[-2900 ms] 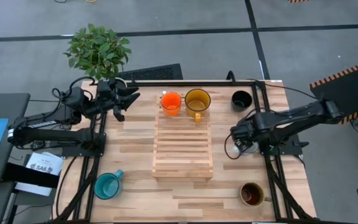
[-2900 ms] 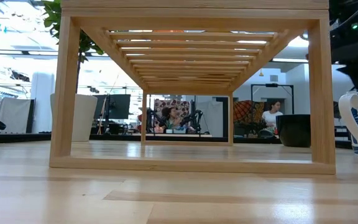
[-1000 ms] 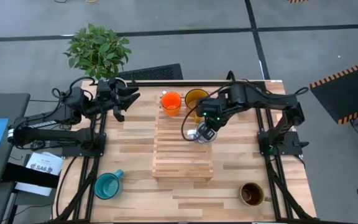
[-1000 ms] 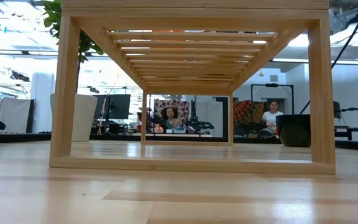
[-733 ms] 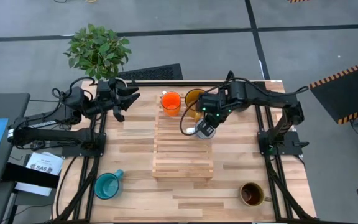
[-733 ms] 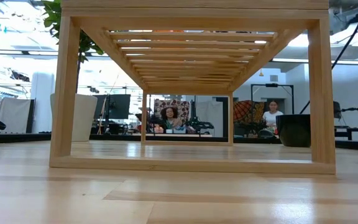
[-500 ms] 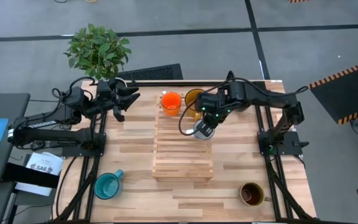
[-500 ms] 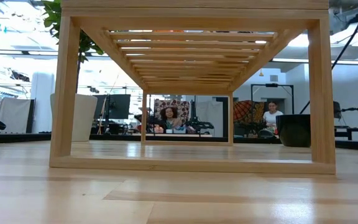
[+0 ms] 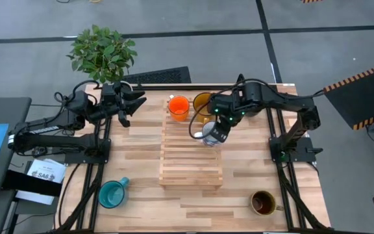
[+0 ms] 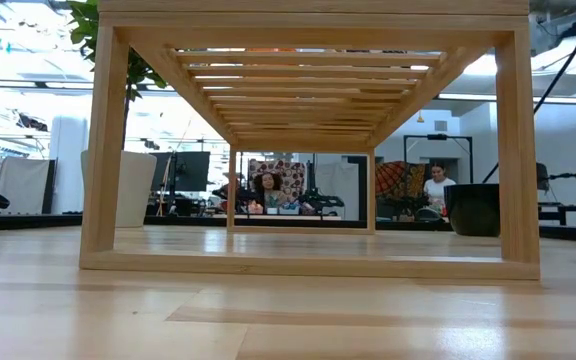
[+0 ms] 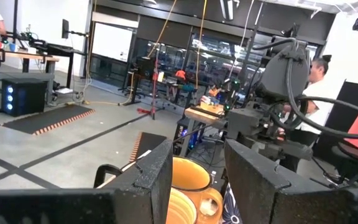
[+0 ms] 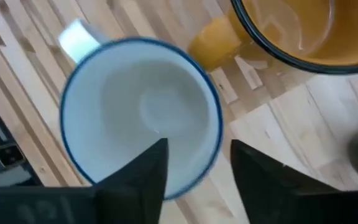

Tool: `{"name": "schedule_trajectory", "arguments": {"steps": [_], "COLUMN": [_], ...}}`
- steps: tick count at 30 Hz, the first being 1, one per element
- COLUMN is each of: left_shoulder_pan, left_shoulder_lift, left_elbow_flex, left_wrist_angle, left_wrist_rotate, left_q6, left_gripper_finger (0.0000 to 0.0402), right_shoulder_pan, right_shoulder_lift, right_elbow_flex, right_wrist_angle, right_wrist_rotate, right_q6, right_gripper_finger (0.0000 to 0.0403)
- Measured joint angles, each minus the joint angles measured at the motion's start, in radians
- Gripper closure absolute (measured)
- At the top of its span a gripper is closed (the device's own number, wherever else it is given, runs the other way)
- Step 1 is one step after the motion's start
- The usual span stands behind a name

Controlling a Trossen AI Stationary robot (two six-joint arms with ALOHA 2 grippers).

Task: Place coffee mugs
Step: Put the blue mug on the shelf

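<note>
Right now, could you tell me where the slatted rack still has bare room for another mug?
The wooden rack is bare along its near half. Its far end is crowded: orange mug, amber-yellow mug, and the right hand open over the white mug there.

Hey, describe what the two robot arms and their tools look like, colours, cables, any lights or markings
Both arms are dark, almost black, built of jointed segments. The left arm has loose black cables looping near its wrist, and its tool ends in two blocky dark fingers with a rough, textured surface. The right arm looks the same, with small green lights near its tool. No readable markings show.
</note>
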Motion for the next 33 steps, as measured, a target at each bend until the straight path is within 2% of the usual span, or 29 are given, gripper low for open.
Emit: {"name": "schedule_trajectory", "arguments": {"steps": [4,9,16,21,28,33], "left_shoulder_pan": [0.0,0.0,0.0,0.0,0.0,0.0], "left_shoulder_lift": [0.0,0.0,0.0,0.0,0.0,-0.001], "left_elbow_flex": [0.0,0.0,0.0,0.0,0.0,0.0], "left_wrist_angle": [-0.002,-0.003,-0.01,-0.036,-0.075,-0.079], "left_wrist_rotate": [0.0,0.0,0.0,0.0,0.075,0.116], "left_q6": [0.0,0.0,0.007,0.007,0.011,0.011], "left_gripper_finger": [0.0271,0.0271,0.0271,0.0271,0.0271,0.0271], "right_shoulder_pan": [-0.014,-0.031,-0.005,0.052,0.131,0.142], "right_shoulder_lift": [-0.031,-0.101,-0.237,-0.379,-0.618,-0.739], "right_elbow_flex": [-0.002,0.0,-0.03,-0.207,-0.555,-0.695], "right_wrist_angle": [-0.015,-0.036,-0.031,0.032,0.35,0.556], "right_wrist_rotate": [0.0,0.006,0.132,0.233,0.341,0.385], "right_q6": [-0.027,-0.056,-0.079,0.004,0.098,0.115], "right_gripper_finger": [0.0167,0.0157,0.0157,0.0157,0.0158,0.0158]}}
